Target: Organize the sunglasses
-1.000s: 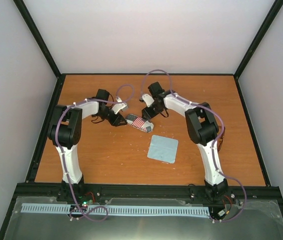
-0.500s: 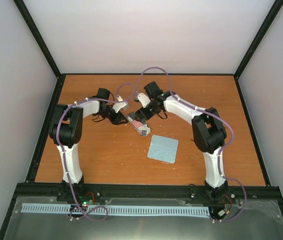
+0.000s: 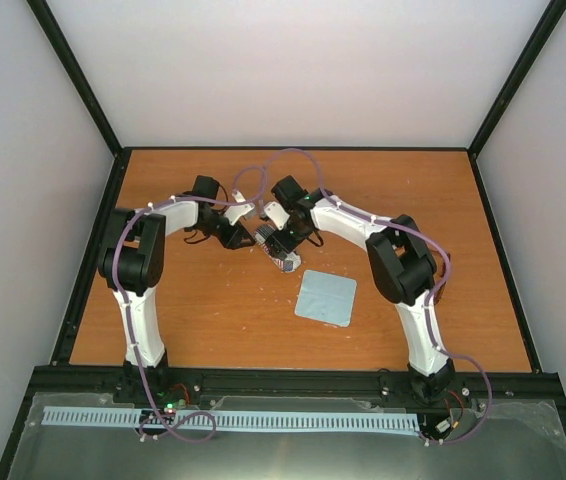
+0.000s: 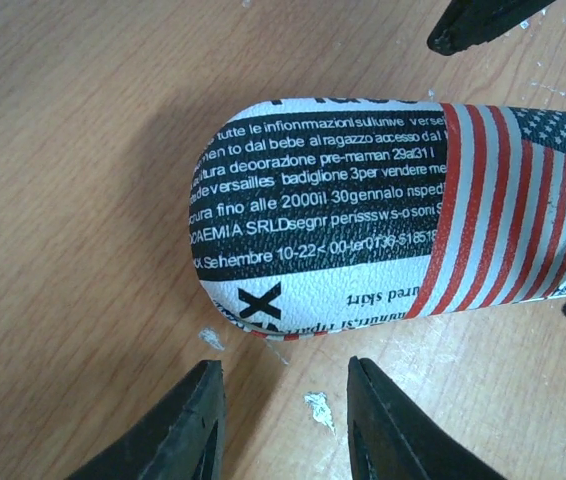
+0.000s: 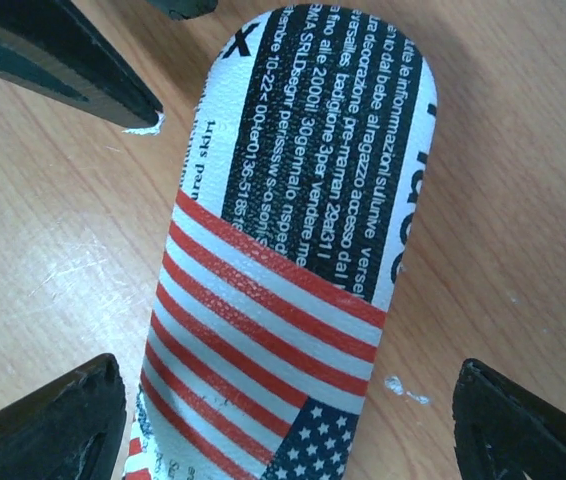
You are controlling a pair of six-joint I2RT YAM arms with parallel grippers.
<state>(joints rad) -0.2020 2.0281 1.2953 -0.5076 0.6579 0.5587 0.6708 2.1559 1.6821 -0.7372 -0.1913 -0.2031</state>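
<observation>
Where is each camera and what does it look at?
Top external: high behind the arms, facing down on the table; both arms, flag-patterned case, blue cloth show.
Left wrist: on the left arm, facing the case's printed end; left gripper at the bottom.
Right wrist: on the right arm, facing down the case, straddled by the open right gripper.
Shared: both wrist views show the case and the other gripper's fingertip.

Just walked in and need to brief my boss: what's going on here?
A closed, flag-patterned glasses case lies on the table. The right tool is open wide above it, its fingers on either side of the case without touching it. The left tool sits at the case's printed end, slightly open and holding nothing. A blue cloth lies nearby. No sunglasses are in view.
</observation>
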